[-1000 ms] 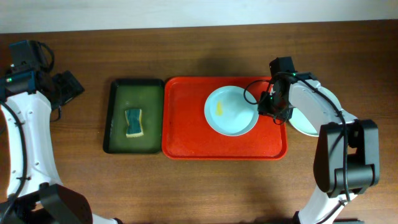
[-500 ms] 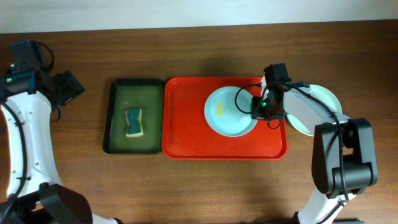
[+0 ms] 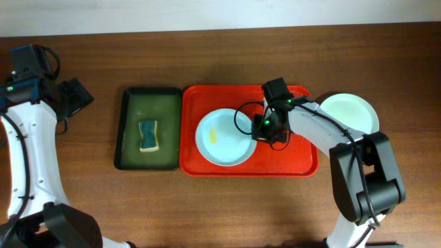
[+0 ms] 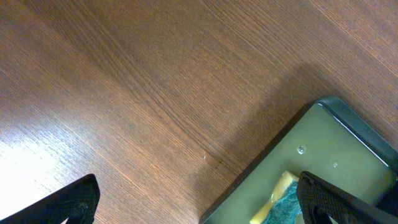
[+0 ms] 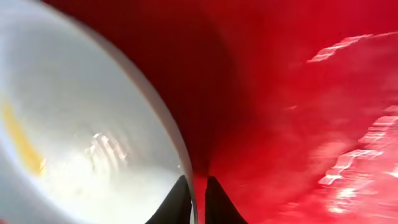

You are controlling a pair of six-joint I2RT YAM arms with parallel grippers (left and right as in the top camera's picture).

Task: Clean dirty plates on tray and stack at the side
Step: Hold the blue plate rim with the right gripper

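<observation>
1 yellow-smeared pale plate (image 3: 222,140) lies on the red tray (image 3: 289,161), another plate (image 3: 349,113) beside it.

The counter (image 4: 124,93) is grained brown wood, softly sheened. The red tray (image 5: 298,93) looks like glossy plastic, faintly pebbled; the pale plate (image 5: 74,124) is smooth and shiny.

The supporting surface is a brown wood-grain table (image 3: 207,207). Three items rest directly on it: a green tray (image 3: 118,138) at left centre, a larger red tray (image 3: 289,155) immediately to its right, and a pale plate (image 3: 351,114) just beside the red tray's right end. The two trays sit edge to edge; actual contact between them cannot be confirmed.
</observation>
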